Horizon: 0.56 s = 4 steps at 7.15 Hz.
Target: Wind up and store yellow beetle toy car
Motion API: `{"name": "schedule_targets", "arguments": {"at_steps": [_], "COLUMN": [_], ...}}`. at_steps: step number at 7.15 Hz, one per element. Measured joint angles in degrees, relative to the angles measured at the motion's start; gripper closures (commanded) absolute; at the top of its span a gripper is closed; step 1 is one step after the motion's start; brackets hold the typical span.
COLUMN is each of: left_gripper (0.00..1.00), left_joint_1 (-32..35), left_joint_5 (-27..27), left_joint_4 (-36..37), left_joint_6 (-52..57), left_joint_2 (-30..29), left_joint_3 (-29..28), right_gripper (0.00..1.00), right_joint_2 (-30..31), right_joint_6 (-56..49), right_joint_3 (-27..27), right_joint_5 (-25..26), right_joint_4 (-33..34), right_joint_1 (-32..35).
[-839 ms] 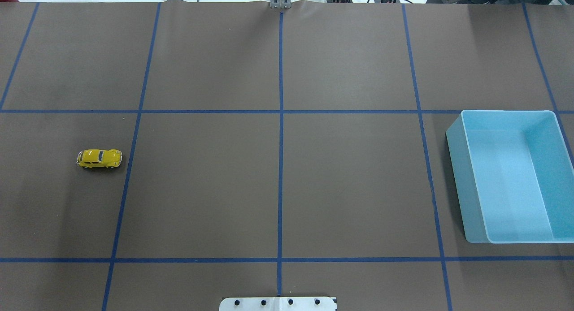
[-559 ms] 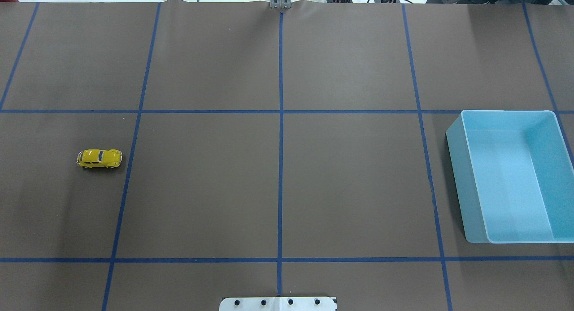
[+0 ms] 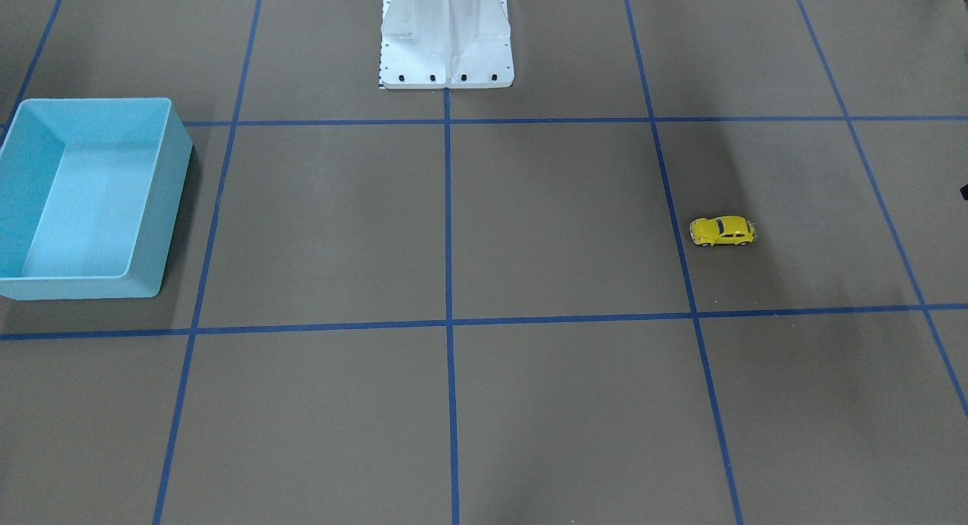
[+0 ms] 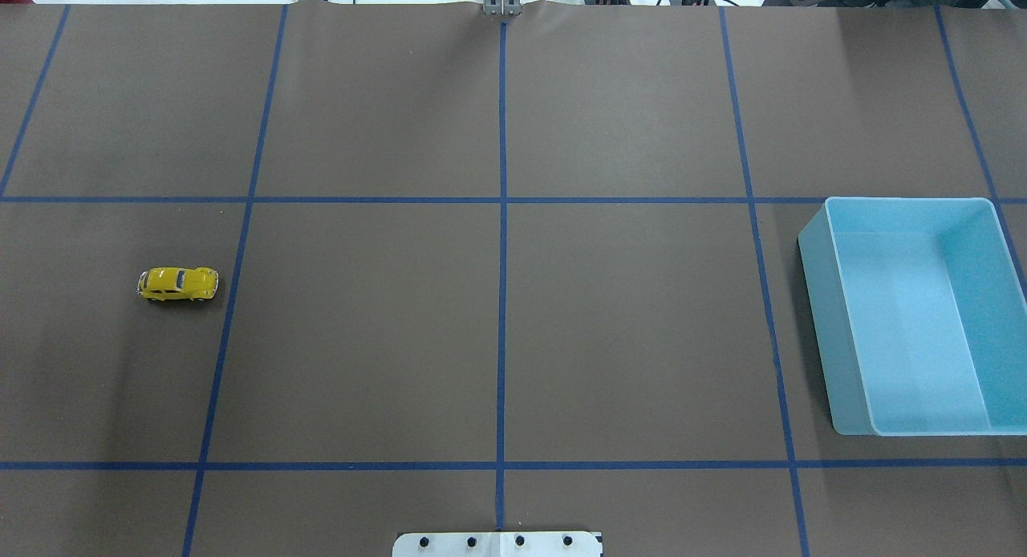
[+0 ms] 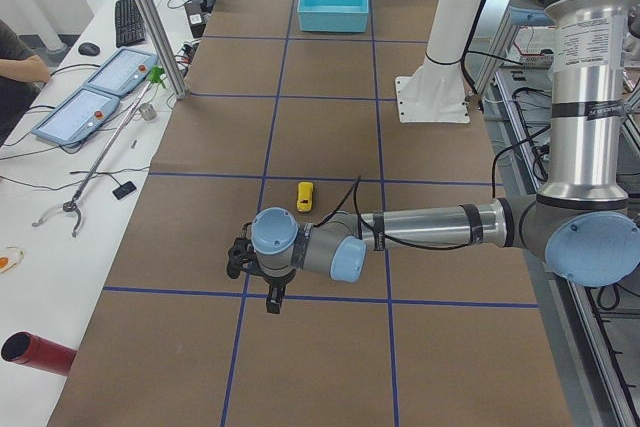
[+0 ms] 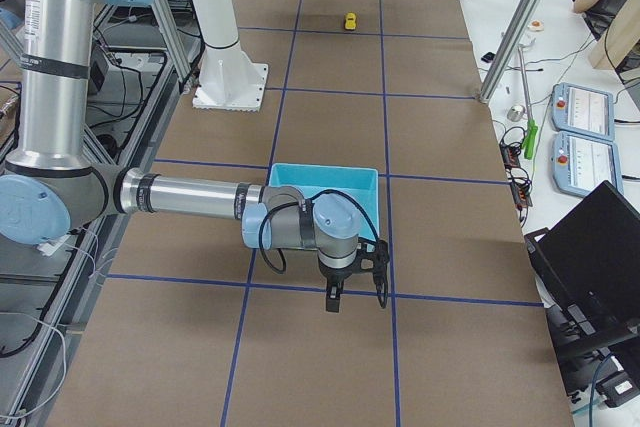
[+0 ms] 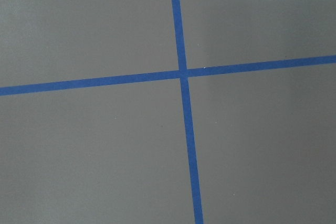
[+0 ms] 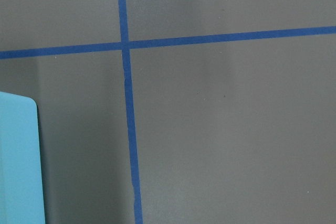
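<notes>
Exterior left: yellow beetle toy car point(image 5: 305, 195) sits on the tabletop point(image 5: 330, 137), inboard of my left fingers point(image 5: 272, 300), long axis along the table's length. Right fingers point(image 6: 333, 299) are well apart, beside the light blue bin point(image 6: 325, 168). Spread of both: wide open

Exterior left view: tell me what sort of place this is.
Probably a robotics lab: a robot arm reaches over a table taped into a blue grid, with control tablets and a keyboard on the side bench.
</notes>
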<state>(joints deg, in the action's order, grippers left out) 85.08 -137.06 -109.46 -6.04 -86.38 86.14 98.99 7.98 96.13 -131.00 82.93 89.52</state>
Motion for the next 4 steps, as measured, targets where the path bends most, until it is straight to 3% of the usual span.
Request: {"name": "schedule_targets", "arguments": {"at_steps": [4], "left_gripper": [0.01], "left_joint_1": [0.0], "left_joint_5": [-0.4], "left_joint_4": [-0.3], "left_joint_6": [-0.1], "left_joint_2": [0.0], "left_joint_3": [0.1], "right_gripper": [0.00], "right_joint_2": [0.1], "right_joint_6": [0.0], "right_joint_3": [0.3], "right_joint_5": [0.6], "right_joint_4": [0.0], "right_joint_1": [0.0]}}
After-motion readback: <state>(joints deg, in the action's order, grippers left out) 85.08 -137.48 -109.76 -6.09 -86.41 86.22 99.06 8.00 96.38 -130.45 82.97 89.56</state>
